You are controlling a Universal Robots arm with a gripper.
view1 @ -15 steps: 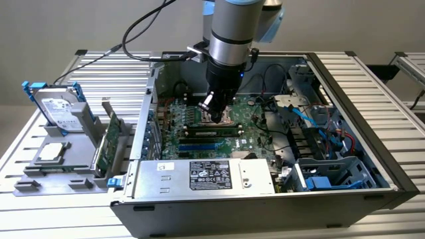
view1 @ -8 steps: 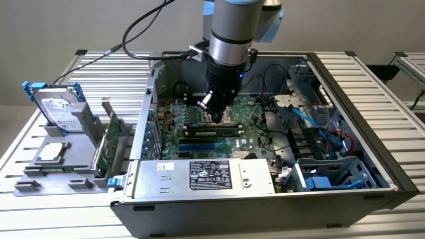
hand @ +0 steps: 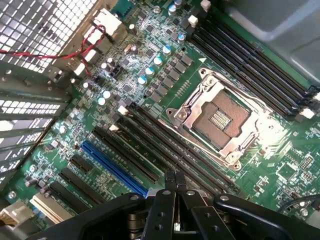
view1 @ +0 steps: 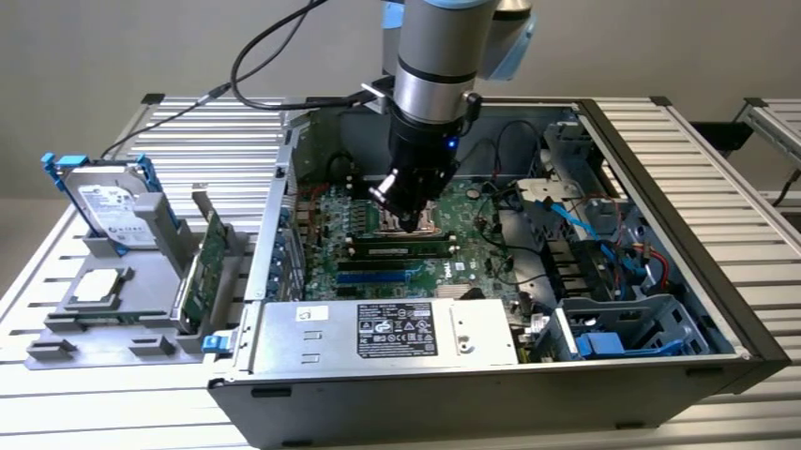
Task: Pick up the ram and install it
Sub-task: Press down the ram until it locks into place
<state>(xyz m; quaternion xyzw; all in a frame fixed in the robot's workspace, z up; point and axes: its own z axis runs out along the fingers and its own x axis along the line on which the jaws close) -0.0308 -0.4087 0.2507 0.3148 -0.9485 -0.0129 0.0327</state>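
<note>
Gripper: the gripper [view1: 403, 208] hangs inside the open computer case [view1: 701, 309], low over the motherboard [view1: 375, 272], near the empty CPU socket [hand: 222, 117]. In the wrist view its fingers [hand: 170, 187] are pressed together, with nothing between them.
Ram: the ram [view1: 400, 249] lies already in a memory slot on the motherboard, just beside the gripper, toward the power supply [view1: 388, 333].
Memory slots: one of the black slots [hand: 165, 150] next to the socket holds the ram in the wrist view.
Holder: the grey holder [view1: 113, 300] stands on the bench [view1: 738, 187] at the exterior view's left, carrying the hard drive [view1: 111, 208] and a green expansion card [view1: 210, 258].
</note>
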